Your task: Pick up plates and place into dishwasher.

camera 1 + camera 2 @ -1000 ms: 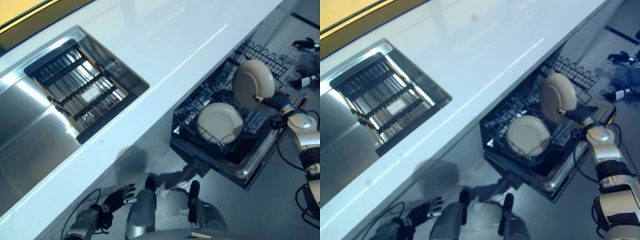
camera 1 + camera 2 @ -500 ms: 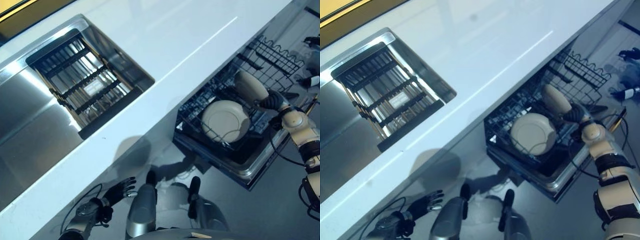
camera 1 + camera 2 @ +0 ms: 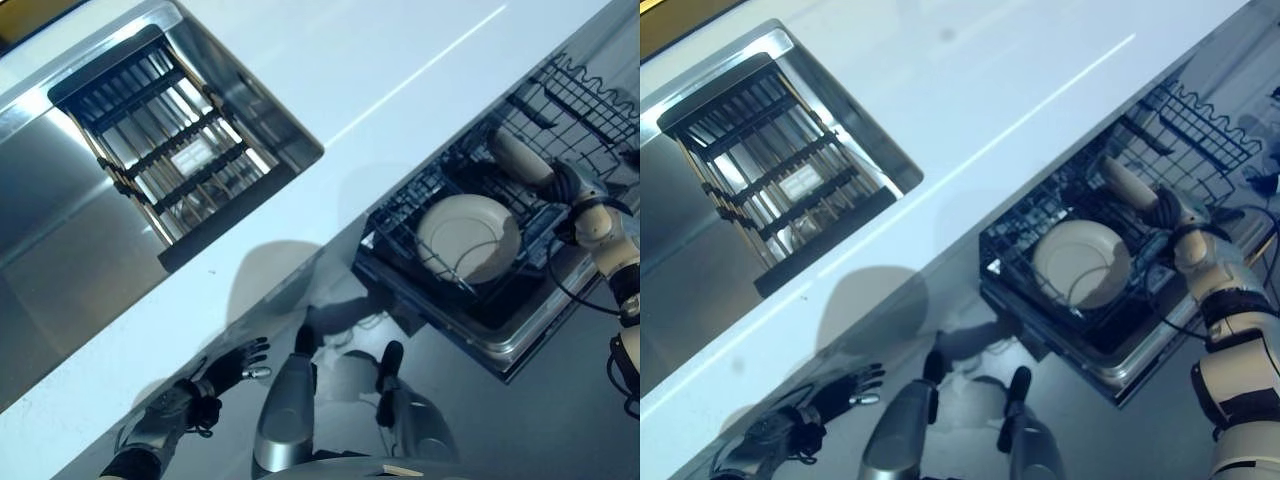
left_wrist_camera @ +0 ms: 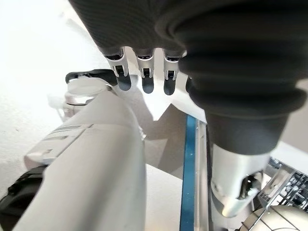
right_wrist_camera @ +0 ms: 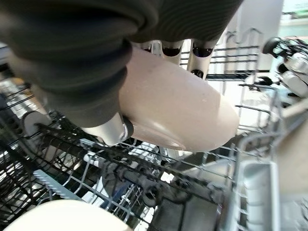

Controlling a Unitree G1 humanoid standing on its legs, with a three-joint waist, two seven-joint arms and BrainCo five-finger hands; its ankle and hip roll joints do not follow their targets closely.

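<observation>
At the right edge of the head views, the right hand (image 3: 573, 187) reaches into a pulled-out dishwasher rack (image 3: 420, 200) of dark wire, its fingers and thumb clamped on the rim of a beige plate (image 3: 518, 158). This plate is tilted steeply, nearly on edge, down among the wires at the rack's far side. From the wrist, its pale underside (image 5: 183, 108) fills the space between thumb and fingers. Just beside it, nearer the frame's centre, a second beige plate (image 3: 466, 236) leans in the same rack. Across the upper left runs a white counter (image 3: 380, 60) with a steel sink (image 3: 60, 210) holding a dark slatted drying rack (image 3: 165, 150). Low at the lower left, the left hand (image 3: 232, 363) hangs with fingers spread apart, holding nothing.
</observation>
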